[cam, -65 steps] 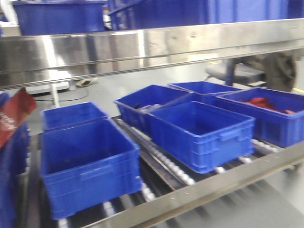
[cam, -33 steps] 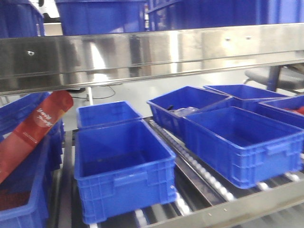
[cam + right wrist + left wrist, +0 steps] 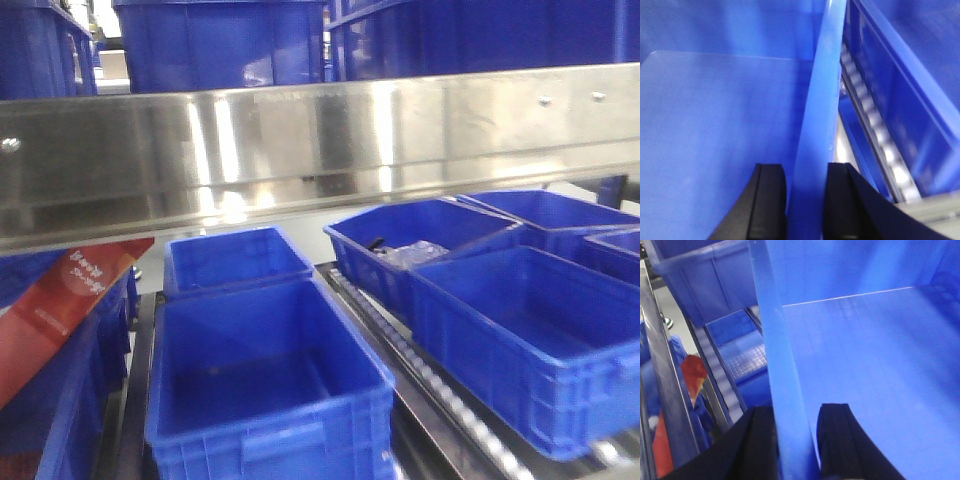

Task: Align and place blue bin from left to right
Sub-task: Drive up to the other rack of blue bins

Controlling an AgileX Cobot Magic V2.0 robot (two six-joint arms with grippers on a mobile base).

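Held astride opposite walls by left fingers (image 3: 757, 440) and right fingers (image 3: 767, 200): blue bin (image 3: 865, 365), filling both wrist frames. Shifted rightward and enlarged in front frame: rack bins (image 3: 270, 400). Judged approaching rack; placement pending.

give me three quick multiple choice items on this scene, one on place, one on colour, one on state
1. Where is the red package in the front view? A) far left B) far right C) top shelf
2. What colour are the fingers of the left gripper? A) white B) black C) red
3. What is that gripper doing? A) hanging open B) holding the package C) shut on the wall of the blue bin
Answers: 1 A, it tilts at the left edge. 2 B, both look black. 3 C, its fingers straddle the wall closely.
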